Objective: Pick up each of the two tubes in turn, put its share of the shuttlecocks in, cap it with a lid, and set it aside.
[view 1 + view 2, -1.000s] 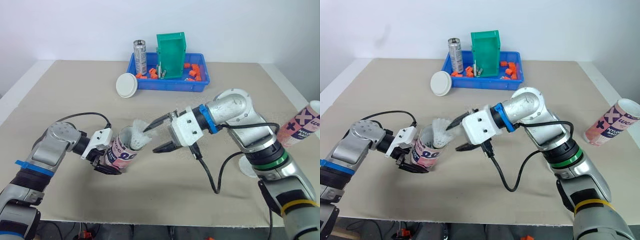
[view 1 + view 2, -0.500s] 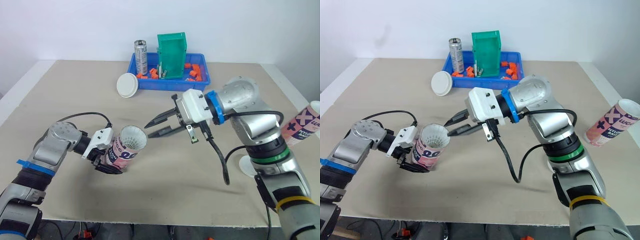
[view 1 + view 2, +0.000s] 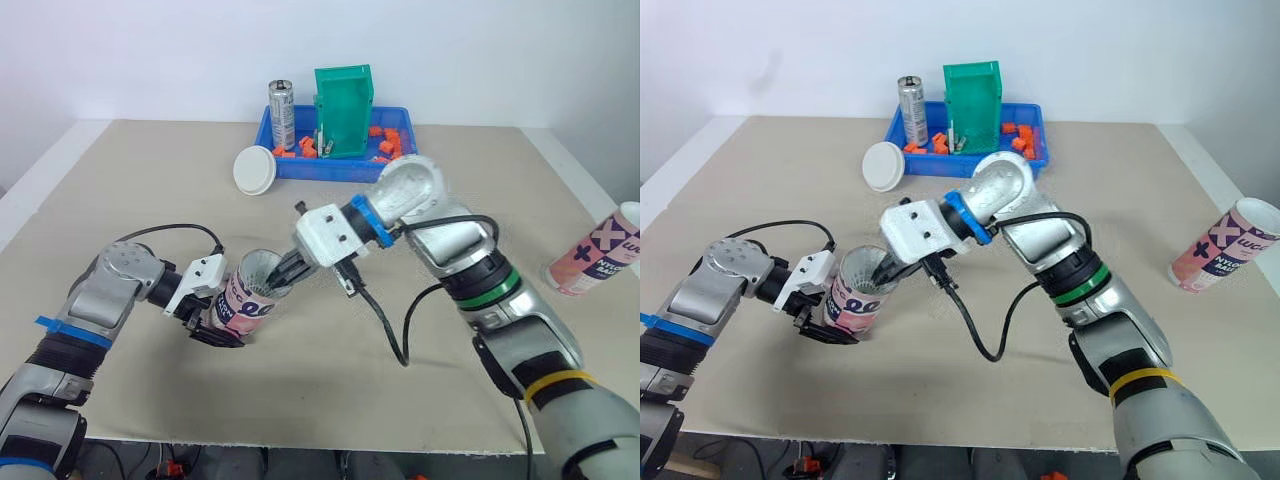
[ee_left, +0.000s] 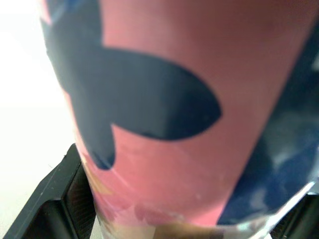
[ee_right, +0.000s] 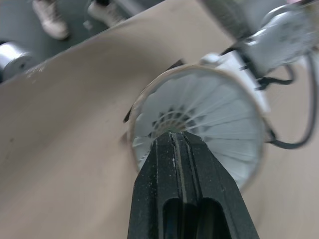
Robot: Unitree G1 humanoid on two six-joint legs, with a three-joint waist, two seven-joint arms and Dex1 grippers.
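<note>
Held tube (image 3: 243,305): pink, with navy blobs and white lettering
Shuttlecock (image 5: 209,114): white feathers
Second tube (image 3: 598,258): pink, with navy crosses and lettering
Lid (image 3: 253,170): white
Tray (image 3: 345,172): blue
Small pieces (image 3: 385,146): orange
Bin (image 3: 343,105): green
Can (image 3: 281,113): silver, red markings
Counter (image 3: 130,200): beige
Right end effector (image 5: 175,142): black

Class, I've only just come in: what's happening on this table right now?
The left gripper holds a pink tube at a tilt. The right gripper, jaws shut, pokes into the tube's open mouth, onto the white shuttlecock feathers inside. The tube has no lid on yet; a white lid lies by the blue tray. A second tube sits far off on the robot's right.
</note>
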